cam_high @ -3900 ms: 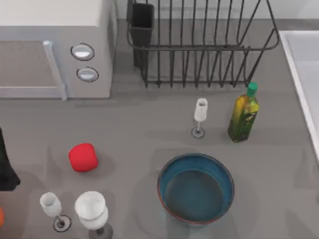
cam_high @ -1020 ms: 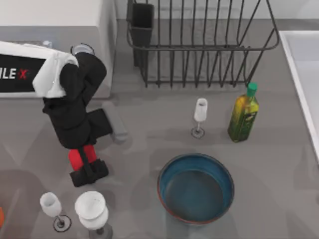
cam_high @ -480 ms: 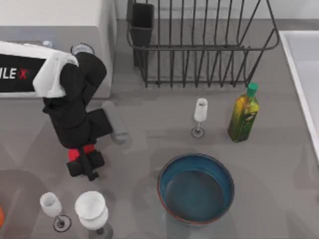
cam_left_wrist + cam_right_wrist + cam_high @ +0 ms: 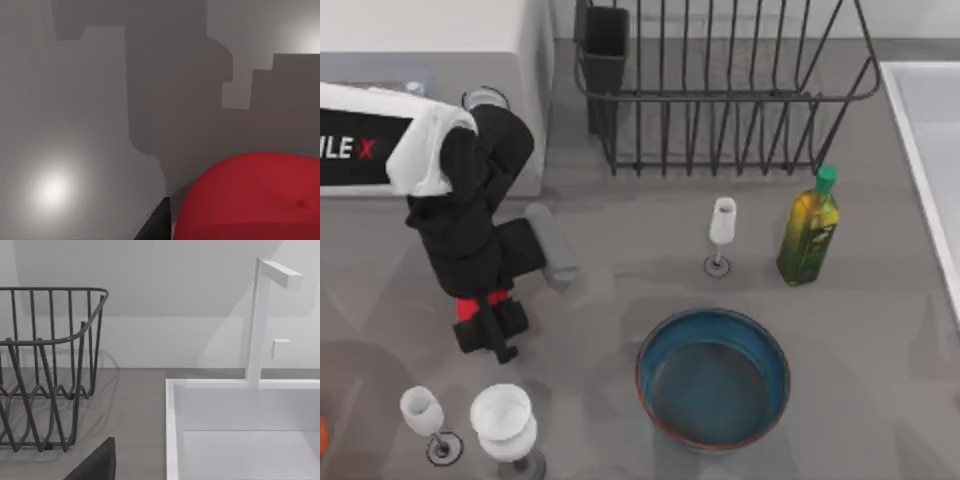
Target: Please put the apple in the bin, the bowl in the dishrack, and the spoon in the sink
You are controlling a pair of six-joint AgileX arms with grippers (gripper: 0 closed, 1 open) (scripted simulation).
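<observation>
Apple clamped at the left of the table, glasses close by

Apple sits low on the table's left side, mostly hidden under the left gripper, whose dark fingers are closed around it; a sliver of red shows between the wrist and the finger block. In the left wrist view the apple looms large and red against the grey tabletop, with one dark fingertip just beside it.

Things crowd that spot. Two wine glasses stand just below the gripper in the top view: a small one and a wider one, both upright and near the fingers. The white microwave with its round knobs lies behind the left arm, partly covered by it.

The bowl, teal with a reddish rim, rests upright and open toward the middle of the table, well apart from the gripper. Beyond it stand a slim wine glass and an olive-oil bottle with a green cap, both between the bowl and the dishrack. The rack's dark utensil cup is at its left corner.

The sink runs along the table's right edge. The right wrist view looks at the sink with its white faucet and the end of the dishrack; whether the right gripper's fingers are open or closed I cannot tell.
</observation>
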